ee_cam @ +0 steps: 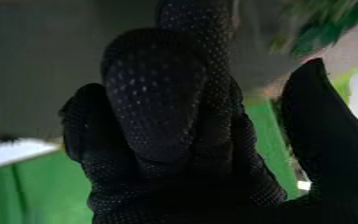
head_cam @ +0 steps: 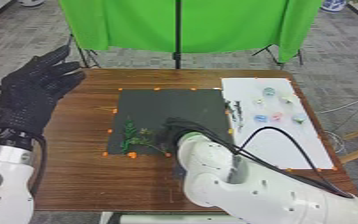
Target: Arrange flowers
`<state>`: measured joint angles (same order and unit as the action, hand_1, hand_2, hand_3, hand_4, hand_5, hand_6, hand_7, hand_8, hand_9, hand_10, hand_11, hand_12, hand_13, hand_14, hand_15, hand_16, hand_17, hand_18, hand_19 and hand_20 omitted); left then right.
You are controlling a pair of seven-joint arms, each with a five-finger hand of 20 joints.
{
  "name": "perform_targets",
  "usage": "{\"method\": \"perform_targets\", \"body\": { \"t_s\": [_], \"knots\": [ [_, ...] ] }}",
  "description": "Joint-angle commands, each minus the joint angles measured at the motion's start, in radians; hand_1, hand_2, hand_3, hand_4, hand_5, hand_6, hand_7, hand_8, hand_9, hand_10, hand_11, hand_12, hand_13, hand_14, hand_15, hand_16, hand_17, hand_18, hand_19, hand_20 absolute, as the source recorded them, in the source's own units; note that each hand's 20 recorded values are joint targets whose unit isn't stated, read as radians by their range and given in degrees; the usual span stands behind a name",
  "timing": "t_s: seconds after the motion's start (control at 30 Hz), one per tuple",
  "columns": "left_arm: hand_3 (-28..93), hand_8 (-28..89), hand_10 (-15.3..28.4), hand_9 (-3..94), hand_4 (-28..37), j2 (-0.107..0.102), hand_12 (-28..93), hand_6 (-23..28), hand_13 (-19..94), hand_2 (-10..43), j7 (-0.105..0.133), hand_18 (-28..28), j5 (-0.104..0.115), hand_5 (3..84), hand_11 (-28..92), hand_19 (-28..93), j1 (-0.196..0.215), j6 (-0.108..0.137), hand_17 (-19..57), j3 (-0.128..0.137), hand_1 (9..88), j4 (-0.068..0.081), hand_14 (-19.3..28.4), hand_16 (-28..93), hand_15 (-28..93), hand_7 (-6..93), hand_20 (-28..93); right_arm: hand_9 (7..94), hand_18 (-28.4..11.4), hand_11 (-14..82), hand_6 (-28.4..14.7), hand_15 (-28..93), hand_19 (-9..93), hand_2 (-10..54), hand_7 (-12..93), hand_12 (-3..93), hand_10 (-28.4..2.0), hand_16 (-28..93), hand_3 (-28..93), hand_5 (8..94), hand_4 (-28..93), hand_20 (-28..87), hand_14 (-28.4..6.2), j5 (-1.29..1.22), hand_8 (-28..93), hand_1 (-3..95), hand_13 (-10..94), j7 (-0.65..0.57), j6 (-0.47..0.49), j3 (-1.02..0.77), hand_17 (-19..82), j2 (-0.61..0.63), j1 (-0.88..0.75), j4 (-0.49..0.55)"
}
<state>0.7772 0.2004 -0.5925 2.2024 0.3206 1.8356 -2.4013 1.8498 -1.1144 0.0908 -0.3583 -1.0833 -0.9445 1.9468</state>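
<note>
Green sprigs (head_cam: 129,135) lay on the dark mat (head_cam: 158,102) near the right robot hand (head_cam: 182,125), fingers together, thumb apart, nothing visibly gripped, while flowers (head_cam: 277,117) sat unplaced on the white sheet (head_cam: 246,92), so arranging looked barely begun.

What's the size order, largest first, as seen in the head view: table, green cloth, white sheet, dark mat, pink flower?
1. Table
2. Green cloth
3. White sheet and dark mat: too alike to rank, both partly covered
4. Pink flower
</note>
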Motion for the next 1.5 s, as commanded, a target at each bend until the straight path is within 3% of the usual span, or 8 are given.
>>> {"method": "perform_targets", "body": {
  "t_s": [0.03,0.43,0.87,1.1,1.5],
  "knots": [
    [77,-9,20.9,32.1,-27.5,0.013,10,11.3,24,10.3,-0.008,23.6,-0.005,38.3,30,59,0.018,0.009,-9.3,-0.008,21.9,-0.001,27.3,-10,53,12.8,8,92.8,-22.5,26.4,-7.0,57,93,10.7,13,18.4,-15.7,21,73,73.4,-19,23,-7.4,-0.079,-10,22.5,89,0.198,-0.076,-0.083,55,0.066,0.002,0.048],
    [77,-9,20.9,32.2,-27.6,0.007,10,11.3,24,10.3,-0.002,23.6,-0.003,38.3,30,59,0.005,0.012,-9.3,-0.008,21.9,0.002,27.2,-11,53,12.7,8,88.8,-24.7,32.1,-2.9,65,93,12.3,12,19.6,-15.9,20,80,62.9,-19,26,-8.5,-0.255,-11,20.6,84,0.33,0.16,-0.187,49,-0.005,-0.052,-0.003],
    [77,-9,21.0,32.2,-27.6,-0.007,10,11.3,24,10.3,-0.003,23.5,0.002,38.3,30,59,-0.036,0.006,-9.3,-0.034,21.9,0.013,27.3,-11,53,12.7,8,87.1,-24.9,34.1,-0.6,67,93,12.2,11,19.5,-15.9,19,82,54.2,-20,26,-9.2,-0.229,-12,19.9,82,0.304,0.245,-0.115,48,-0.079,0.028,-0.072],
    [77,-8,21.0,32.2,-27.8,-0.018,10,11.3,24,10.4,0.005,23.5,0.004,38.3,31,59,-0.054,0.005,-9.3,-0.049,22.0,0.021,27.3,-11,53,12.8,8,87.5,-24.8,34.8,-0.3,68,93,12.5,11,19.3,-15.9,19,81,50.9,-20,26,-9.3,-0.217,-12,19.6,83,0.23,0.257,-0.055,49,-0.107,0.071,-0.11],
    [77,-9,21.0,32.2,-27.6,-0.026,10,11.3,24,10.4,0.012,23.5,0.01,38.3,30,59,-0.062,-0.002,-9.3,-0.062,21.9,0.027,27.3,-11,53,12.8,8,88.3,-24.5,34.6,-1.0,68,93,13.4,11,18.9,-15.9,18,80,48.3,-20,26,-8.8,-0.172,-12,18.6,84,0.135,0.148,0.025,50,-0.102,0.124,-0.139]
  ]
}}
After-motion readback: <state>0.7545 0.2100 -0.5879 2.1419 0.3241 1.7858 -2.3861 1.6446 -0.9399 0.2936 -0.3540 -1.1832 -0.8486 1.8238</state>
